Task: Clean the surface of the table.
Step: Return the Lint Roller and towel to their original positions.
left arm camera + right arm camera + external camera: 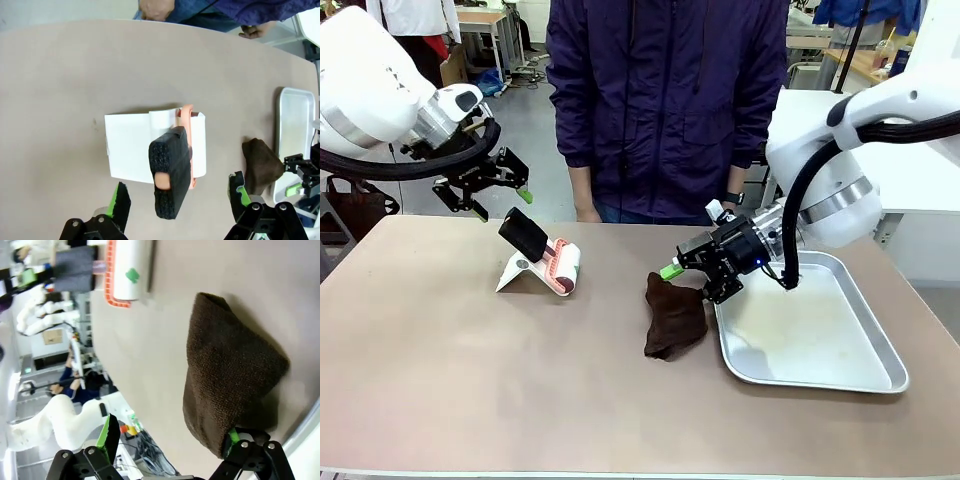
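Observation:
The taupe-brown surface of the table [470, 380] carries a lint roller [542, 255] with a black handle, leaning on its white stand [132, 150] left of centre. A crumpled brown cloth [673, 316] lies near the middle. My left gripper [498, 203] hangs open in the air, up and left of the roller; in the left wrist view the handle [170, 175] lies between the spread fingers, well below them. My right gripper [695, 283] is open right at the cloth's far edge. One green pad [231, 436] touches the cloth [230, 370], which is not between the jaws.
A shiny metal tray [865, 375] sits on the table just right of the cloth, under my right wrist. A person in a dark purple jacket stands at the far edge, one hand [585, 212] close to the tabletop. The front strip of the table is bare.

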### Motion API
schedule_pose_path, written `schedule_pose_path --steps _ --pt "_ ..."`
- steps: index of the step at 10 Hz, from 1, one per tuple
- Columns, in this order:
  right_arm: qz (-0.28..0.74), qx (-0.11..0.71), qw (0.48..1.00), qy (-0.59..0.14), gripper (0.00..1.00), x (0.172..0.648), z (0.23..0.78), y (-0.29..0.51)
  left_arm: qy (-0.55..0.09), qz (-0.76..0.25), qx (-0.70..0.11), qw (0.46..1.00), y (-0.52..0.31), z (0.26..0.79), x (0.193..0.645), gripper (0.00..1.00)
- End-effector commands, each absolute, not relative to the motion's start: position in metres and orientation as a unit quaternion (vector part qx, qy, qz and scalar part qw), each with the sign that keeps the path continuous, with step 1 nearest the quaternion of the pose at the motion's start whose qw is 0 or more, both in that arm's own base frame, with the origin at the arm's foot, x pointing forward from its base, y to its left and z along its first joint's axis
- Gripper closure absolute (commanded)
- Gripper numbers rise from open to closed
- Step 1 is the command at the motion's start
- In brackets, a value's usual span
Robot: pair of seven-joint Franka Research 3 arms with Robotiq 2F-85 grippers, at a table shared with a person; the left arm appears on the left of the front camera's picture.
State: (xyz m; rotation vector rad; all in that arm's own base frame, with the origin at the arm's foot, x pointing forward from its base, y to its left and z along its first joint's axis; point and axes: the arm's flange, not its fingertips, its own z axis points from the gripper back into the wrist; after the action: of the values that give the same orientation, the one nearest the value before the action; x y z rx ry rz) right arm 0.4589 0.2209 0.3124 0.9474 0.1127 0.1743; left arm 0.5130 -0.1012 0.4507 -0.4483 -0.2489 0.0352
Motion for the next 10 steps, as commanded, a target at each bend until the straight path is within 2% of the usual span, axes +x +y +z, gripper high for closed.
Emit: schedule_pose_path --steps 1,2,4,5,6,8,10 --pt "0.053 0.290 0.951 0.091 0.00 0.465 0.345 0.244 -0.137 0.027 -0.214 0.967 -0.098 0.459 0.495 0.00" --pt "0.051 0.199 0.974 0.096 0.00 0.466 0.358 0.255 -0.143 0.030 -0.210 0.967 -0.097 0.465 0.488 0.00" --pt "0.055 0.074 0.993 0.077 0.00 0.470 0.382 0.270 -0.165 0.032 -0.214 0.962 -0.092 0.473 0.473 0.00" --pt "0.048 0.020 0.997 0.056 0.00 0.470 0.392 0.271 -0.171 0.040 -0.210 0.962 -0.088 0.475 0.467 0.00" --pt "0.050 0.009 0.998 0.042 0.00 0.466 0.402 0.269 -0.176 0.045 -0.210 0.961 -0.083 0.477 0.462 0.00" --pt "0.069 0.100 0.991 0.055 0.00 0.444 0.417 0.253 -0.200 0.054 -0.229 0.951 -0.069 0.487 0.440 0.00" --pt "0.055 0.221 0.972 0.051 0.00 0.411 0.429 0.209 -0.213 0.054 -0.274 0.936 -0.039 0.490 0.398 0.00"
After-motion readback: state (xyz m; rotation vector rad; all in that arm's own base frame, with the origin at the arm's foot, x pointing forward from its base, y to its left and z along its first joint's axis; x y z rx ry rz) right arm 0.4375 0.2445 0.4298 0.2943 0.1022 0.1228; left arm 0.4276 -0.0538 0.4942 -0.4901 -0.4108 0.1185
